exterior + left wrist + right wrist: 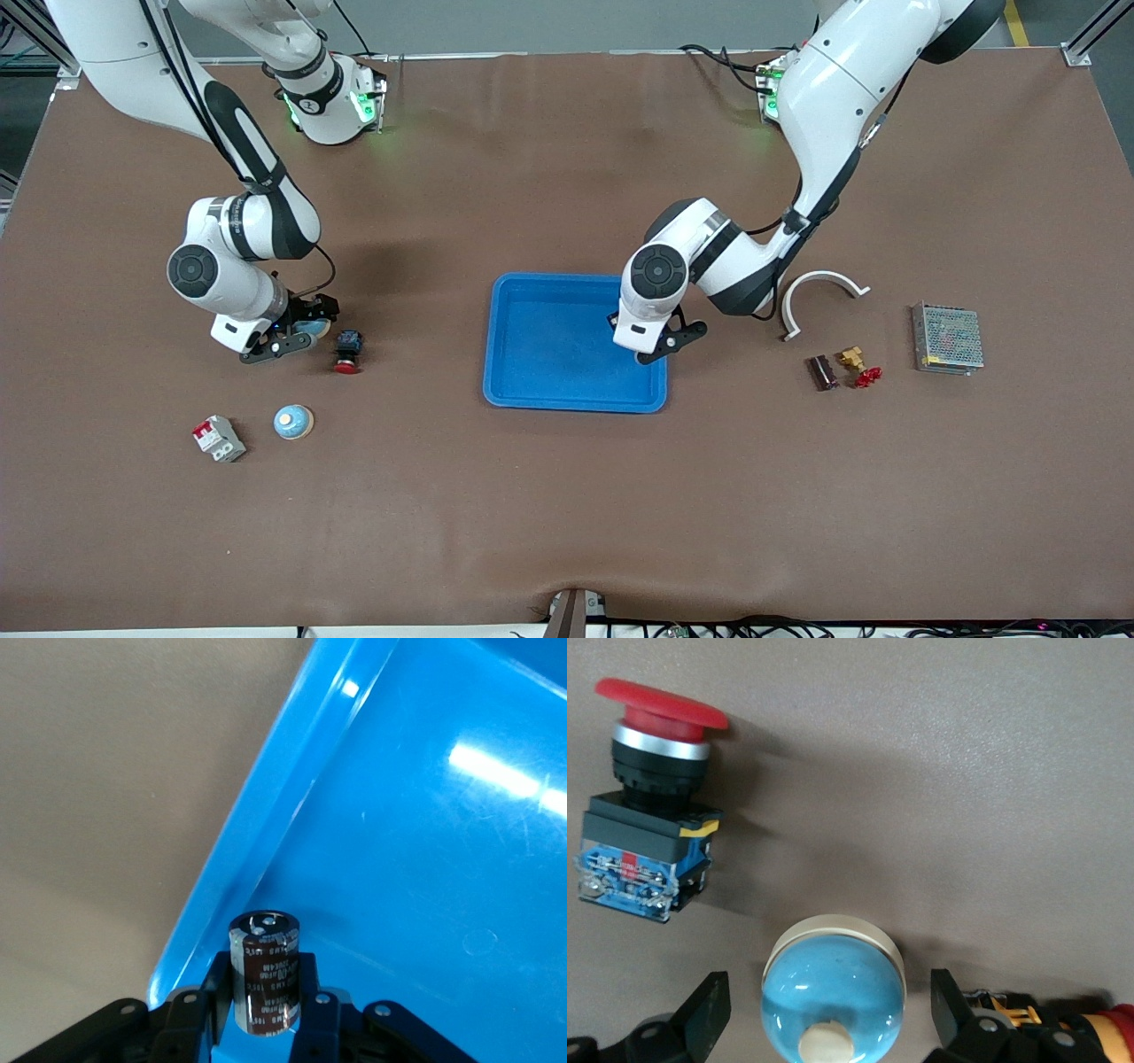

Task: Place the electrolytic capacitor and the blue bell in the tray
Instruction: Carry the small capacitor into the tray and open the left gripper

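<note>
Blue is the colour of the tray (549,390), and it sits in the middle of the worktop (567,514). The left claw (664,344) hangs over the tray's rim at about 3 o'clock, and it is squeezed tight on the electrolytic capacitor (264,973). That part is a little dark can with two small silver terminals on top, held standing up by its round sides. I think it is light and hard, but its skin looks smooth, so it could slip or roll. Holding it across the middle of its body, as now, looks like the best place. It should go down gently so it does not tip and roll about in the tray. The blue bell (833,992) rests on the worktop well away from the tray, out at 9 o'clock. The right claw (297,337) is down around it with its fingers (709,1010) wide apart, one on each side, and they do not look like they touch it. The bell is a smooth round dome with a pale rim and a small pale knob. I think it is light and stiff, but the dome is slippery, so a pinch high up could make it pop out. Low on the rim looks safer. A red push button (651,806) lies just beside the bell at 4 o'clock, so the fingers could bump it. Another bell (293,422) like it sits at 6 o'clock from the right claw.
</note>
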